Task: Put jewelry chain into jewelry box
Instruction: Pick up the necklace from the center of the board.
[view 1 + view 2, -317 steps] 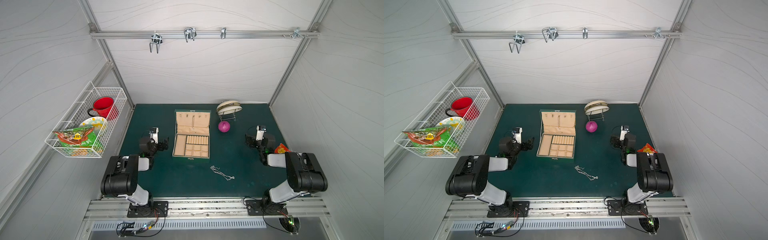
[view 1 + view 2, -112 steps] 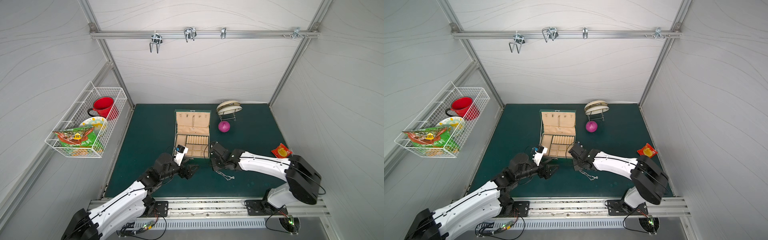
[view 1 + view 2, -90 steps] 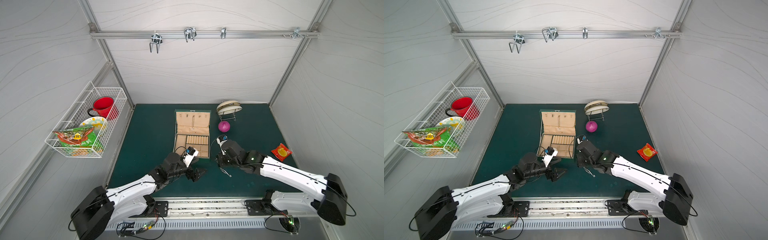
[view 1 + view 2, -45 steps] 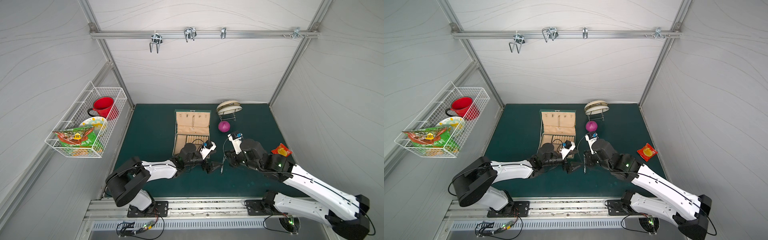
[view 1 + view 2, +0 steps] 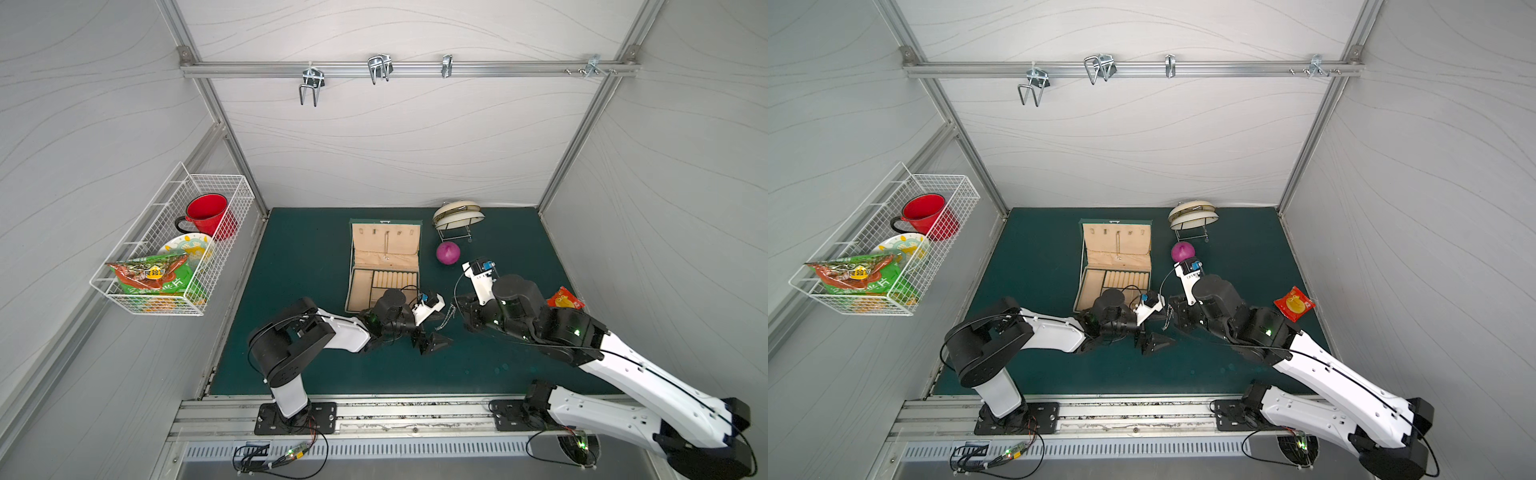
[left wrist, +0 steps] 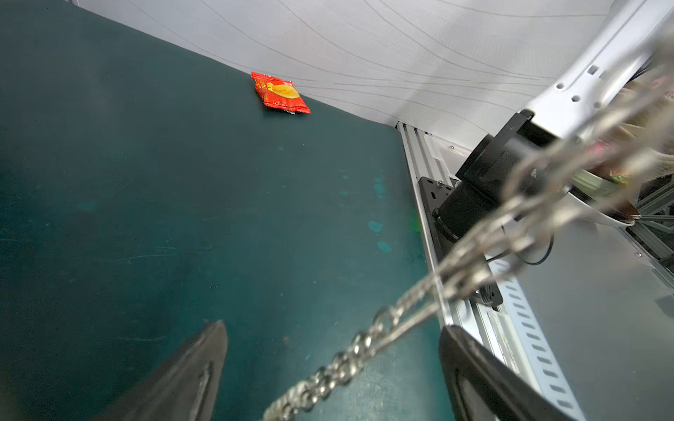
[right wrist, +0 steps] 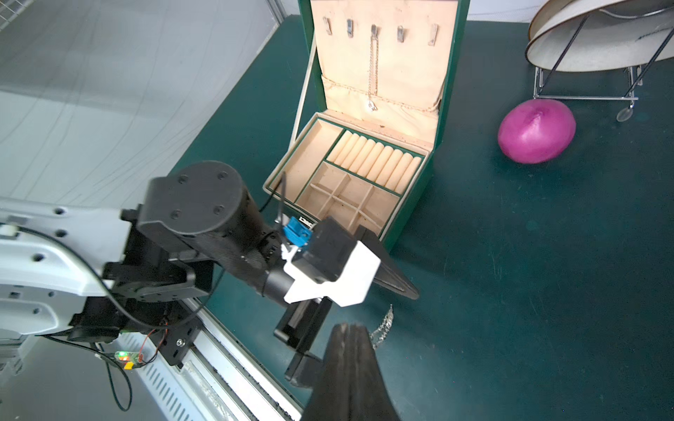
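The jewelry chain is silvery with chunky links and hangs above the green mat from my right gripper, which is shut on its upper end. Its lower part passes between the wide-apart fingers of my open left gripper, which sits low beside the right one. The jewelry box stands open just behind the left gripper, with beige lining, ring rolls and small compartments. A thinner chain hangs from a hook inside the lid.
A purple ball-like thing and a wire stand holding a bowl sit right of the box. A red snack packet lies near the right wall. A wire basket hangs on the left wall.
My right gripper has lifted the chain off the mat and moved up and to the right. My left gripper has swung right until the hanging chain passes between its fingers.
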You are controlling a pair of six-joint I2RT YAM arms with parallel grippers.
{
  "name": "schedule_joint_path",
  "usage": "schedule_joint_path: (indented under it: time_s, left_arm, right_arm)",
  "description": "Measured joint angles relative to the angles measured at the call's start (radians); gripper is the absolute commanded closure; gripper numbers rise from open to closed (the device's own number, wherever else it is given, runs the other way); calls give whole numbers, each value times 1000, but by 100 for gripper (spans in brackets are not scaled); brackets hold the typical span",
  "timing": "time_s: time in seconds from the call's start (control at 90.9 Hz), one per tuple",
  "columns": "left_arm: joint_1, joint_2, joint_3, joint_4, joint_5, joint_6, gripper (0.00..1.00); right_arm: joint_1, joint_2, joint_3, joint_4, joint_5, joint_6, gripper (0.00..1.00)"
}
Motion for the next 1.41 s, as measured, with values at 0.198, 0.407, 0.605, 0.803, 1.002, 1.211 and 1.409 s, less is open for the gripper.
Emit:
schedule_joint_path:
  time_s: [0.198, 0.407, 0.605, 0.803, 1.002, 1.211, 1.409]
  left_arm:
    - [-14, 64, 7, 43, 31, -10, 33]
    - [-40, 93, 28, 76, 45, -18, 50]
    - [-47, 117, 37, 99, 45, -21, 72]
    - [-48, 122, 32, 121, 34, -32, 100]
    - [-48, 103, -10, 135, 4, -33, 100]
    - [-47, -48, -91, 16, -2, -67, 100]
    - [-48, -315, -13, -440, 59, -78, 100]
  right_arm:
    - [0, -5, 37, -3, -7, -1, 100]
    - [0, -13, 43, -5, -7, -1, 100]
    - [0, -31, 43, -5, -6, -1, 100]
    - [0, -42, 45, -5, -3, -1, 100]
    - [0, -50, 45, -30, 44, 4, 100]
    - [-68, -53, 27, -58, 101, 24, 100]
    - [-316, -71, -220, 55, -50, 68, 100]
